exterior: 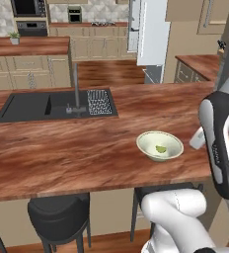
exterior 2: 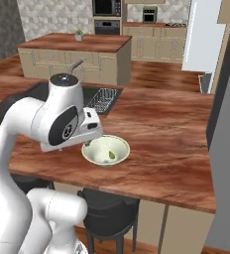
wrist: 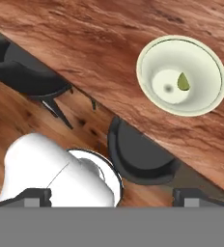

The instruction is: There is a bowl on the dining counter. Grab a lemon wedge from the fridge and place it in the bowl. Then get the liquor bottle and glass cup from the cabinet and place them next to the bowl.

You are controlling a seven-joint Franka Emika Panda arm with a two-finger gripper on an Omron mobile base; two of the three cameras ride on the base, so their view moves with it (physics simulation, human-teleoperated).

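Lemon wedge [wrist: 183,82] in bowl [wrist: 152,53] on dining counter [wrist: 85,43]; claw [wrist: 111,197] released, empty, above.

Bowl [exterior: 160,146]: I see it on the dining counter [exterior: 87,143], near the front edge, well to the right of the sink.
Lemon wedge [exterior: 161,148]: lies inside the bowl, on its bottom, a little off centre.
Sink [exterior: 30,106]: set into the counter at its left, behind the bowl's line.
Faucet [exterior: 76,86]: stands at the sink's right part, just left of the drying rack [exterior: 99,102].
Stools [exterior: 58,213]: two tucked under the counter's front edge, one below the bowl, one further left.
Fridge [exterior: 153,34]: behind the counter, right of centre.
Island [exterior 2: 75,54]: behind the sink, with a small plant [exterior 2: 79,34] on top.
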